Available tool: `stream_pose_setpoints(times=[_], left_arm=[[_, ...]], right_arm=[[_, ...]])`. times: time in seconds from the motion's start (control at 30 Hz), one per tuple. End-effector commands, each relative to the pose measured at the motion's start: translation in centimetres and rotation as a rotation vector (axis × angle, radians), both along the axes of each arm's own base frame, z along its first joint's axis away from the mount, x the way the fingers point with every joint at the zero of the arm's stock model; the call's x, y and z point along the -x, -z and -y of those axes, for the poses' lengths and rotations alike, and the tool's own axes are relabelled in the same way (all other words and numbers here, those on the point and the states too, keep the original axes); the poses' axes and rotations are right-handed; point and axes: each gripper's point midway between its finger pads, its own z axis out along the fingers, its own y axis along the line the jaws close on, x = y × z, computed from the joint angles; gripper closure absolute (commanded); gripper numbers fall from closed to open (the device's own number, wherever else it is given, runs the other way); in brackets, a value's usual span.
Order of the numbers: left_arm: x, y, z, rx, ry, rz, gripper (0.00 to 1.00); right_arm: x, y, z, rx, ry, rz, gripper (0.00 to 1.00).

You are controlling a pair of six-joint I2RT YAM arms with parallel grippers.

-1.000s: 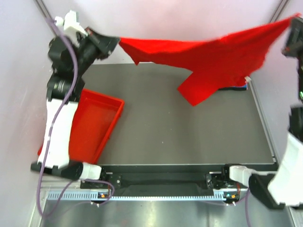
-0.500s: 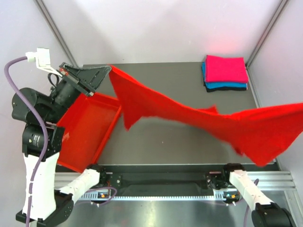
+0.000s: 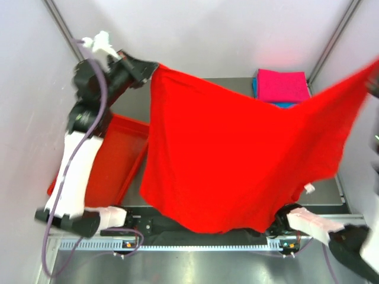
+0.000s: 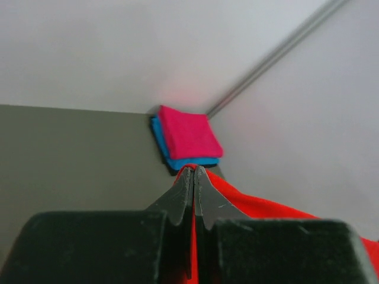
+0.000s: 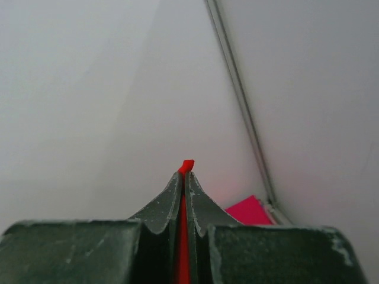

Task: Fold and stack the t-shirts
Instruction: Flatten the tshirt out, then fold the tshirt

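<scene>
A bright red t-shirt (image 3: 237, 160) hangs spread in the air between both arms and covers most of the table. My left gripper (image 3: 153, 68) is shut on its upper left corner; red cloth (image 4: 249, 204) shows between and beside the left gripper (image 4: 193, 170). At the right edge the shirt's other corner rises to my right gripper, which is cut off in the top view. In the right wrist view the right gripper (image 5: 184, 174) is shut on a red cloth tip (image 5: 186, 164). A folded magenta-pink t-shirt (image 3: 282, 86) lies on a teal-blue one (image 3: 283, 105) at the back right corner.
A rigid red plastic tray (image 3: 115, 165) sits at the table's left side, beside the left arm. The dark table (image 3: 195, 89) shows behind the hanging shirt. Grey walls close in at the back and on both sides.
Both arms have swung the red shirt up and back; it went from a twisted band slung low across the table to a wide sheet hanging open. The left gripper moved back and to the right.
</scene>
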Motion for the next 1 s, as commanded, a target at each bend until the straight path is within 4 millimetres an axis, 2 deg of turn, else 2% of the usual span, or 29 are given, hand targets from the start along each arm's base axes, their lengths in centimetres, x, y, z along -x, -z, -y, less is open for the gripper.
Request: stream_pose_setpoints(times=[0.0, 0.03, 0.07, 0.1, 0.13, 0.17, 0.2, 0.23, 0.27, 0.3, 0.33, 0.37, 0.4, 0.43, 0.47, 0.53, 0.57, 0.6, 0.63, 0.67, 0.7, 0.73, 0.77, 0.8, 0.87, 0.97], left_arm=[[-7.2, 4.2, -0.5, -0.069, -0.129, -0.029, 1.0], [-9.2, 5.9, -0.3, -0.071, -0.15, -0.058, 1.0], [-10.5, 5.9, -0.3, -0.054, -0.158, -0.032, 1.0], [-11.6, 6.5, -0.3, -0.049, -0.162, -0.038, 1.0], [-13.7, 7.9, 0.2, -0.052, -0.161, -0.06, 1.0], [-15.0, 8.3, 0.1, -0.057, -0.174, -0.061, 1.0], [-16.2, 8.9, 0.1, -0.065, -0.18, -0.069, 1.0], [-18.6, 10.0, 0.4, -0.08, -0.186, -0.085, 1.0], [-19.8, 10.8, 0.1, -0.088, -0.193, -0.097, 1.0], [-21.0, 11.6, 0.1, -0.094, -0.197, -0.111, 1.0], [-23.3, 13.1, -0.2, -0.101, -0.209, -0.132, 1.0], [-24.3, 14.0, -0.3, -0.106, -0.213, -0.143, 1.0], [-25.4, 14.9, -0.6, -0.111, -0.219, -0.152, 1.0], [-27.3, 16.7, -0.9, -0.117, -0.229, -0.173, 1.0], [-28.1, 17.4, -1.1, -0.118, -0.229, -0.176, 1.0], [-30.3, 19.4, -1.7, -0.116, -0.236, -0.182, 1.0], [-30.8, 20.0, -1.7, -0.111, -0.224, -0.182, 1.0], [-31.7, 21.3, -1.7, -0.096, -0.219, -0.196, 1.0], [-32.3, 20.8, -2.3, -0.077, -0.219, -0.164, 1.0], [-32.6, 21.4, -2.3, -0.072, -0.217, -0.17, 1.0], [-33.0, 21.2, -2.3, -0.061, -0.213, -0.144, 1.0], [-33.7, 21.8, -2.5, -0.062, -0.216, -0.143, 1.0], [-34.0, 22.0, -2.5, -0.061, -0.218, -0.14, 1.0], [-34.6, 23.3, -2.4, -0.064, -0.205, -0.153, 1.0], [-35.1, 22.9, -2.4, -0.052, -0.192, -0.127, 1.0], [-35.6, 24.4, -2.6, -0.048, -0.185, -0.142, 1.0]], right_arm=[[-12.2, 3.5, -1.7, 0.243, 0.227, -0.23, 1.0], [-14.4, 4.1, -2.8, 0.266, 0.185, -0.24, 1.0], [-17.8, 6.0, -2.8, 0.287, 0.197, -0.298, 1.0], [-19.5, 6.6, -2.9, 0.26, 0.177, -0.29, 1.0], [-21.8, 8.0, -3.8, 0.284, 0.113, -0.3, 1.0], [-24.6, 9.9, -3.1, 0.292, 0.11, -0.34, 1.0], [-26.0, 10.9, -3.3, 0.292, 0.08, -0.35, 1.0], [-27.8, 11.5, -4.6, 0.297, -0.009, -0.33, 1.0], [-30.1, 13.4, -4.3, 0.304, -0.04, -0.356, 1.0], [-31.5, 14.2, -5.0, 0.307, -0.097, -0.346, 1.0], [-33.0, 15.1, -6.6, 0.331, -0.198, -0.318, 1.0], [-35.1, 17.2, -6.6, 0.332, -0.238, -0.345, 1.0], [-36.3, 18.3, -7.1, 0.323, -0.285, -0.348, 1.0], [-37.2, 19.0, -8.0, 0.331, -0.355, -0.344, 1.0], [-39.3, 21.1, -7.9, 0.32, -0.379, -0.359, 1.0], [-40.9, 22.6, -7.4, 0.289, -0.435, -0.349, 1.0], [-42.3, 23.5, -7.5, 0.28, -0.463, -0.327, 1.0], [-42.8, 23.7, -7.6, 0.241, -0.499, -0.307, 1.0], [-43.3, 24.1, -7.4, 0.23, -0.54, -0.294, 1.0], [-44.5, 25.4, -7.4, 0.212, -0.559, -0.294, 1.0], [-45.0, 25.8, -7.2, 0.197, -0.565, -0.295, 1.0], [-45.4, 25.5, -7.0, 0.198, -0.566, -0.283, 1.0], [-46.2, 26.7, -6.9, 0.187, -0.571, -0.299, 1.0], [-46.5, 26.6, -6.8, 0.178, -0.576, -0.286, 1.0], [-47.0, 27.8, -6.8, 0.164, -0.609, -0.293, 1.0], [-47.0, 29.2, -6.9, 0.121, -0.635, -0.321, 1.0]])
